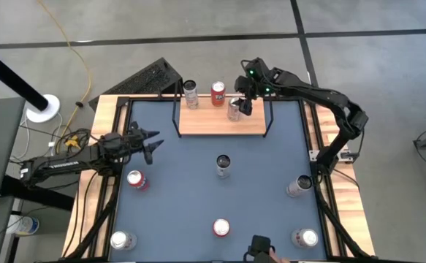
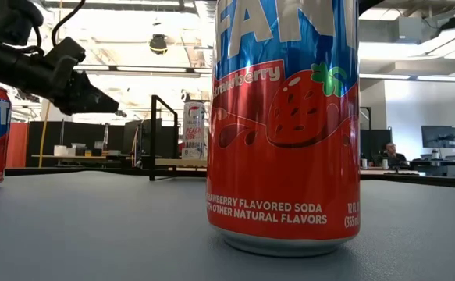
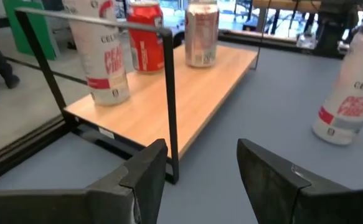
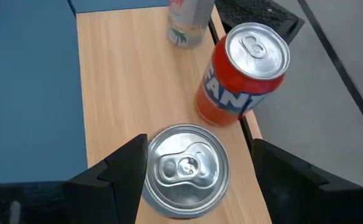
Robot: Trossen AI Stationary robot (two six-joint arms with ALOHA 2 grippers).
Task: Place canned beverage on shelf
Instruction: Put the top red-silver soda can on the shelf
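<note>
Right gripper (image 4: pixel 193 171) at table's 1 o'clock, fingers spread either side of silver can (image 4: pixel 186 169) standing on shelf (image 4: pixel 125 81), red can (image 4: pixel 243 74) just beside

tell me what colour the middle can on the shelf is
Red-orange with white lettering and a silver top; the middle can shows best in the right wrist view, standing on the shelf.
</note>
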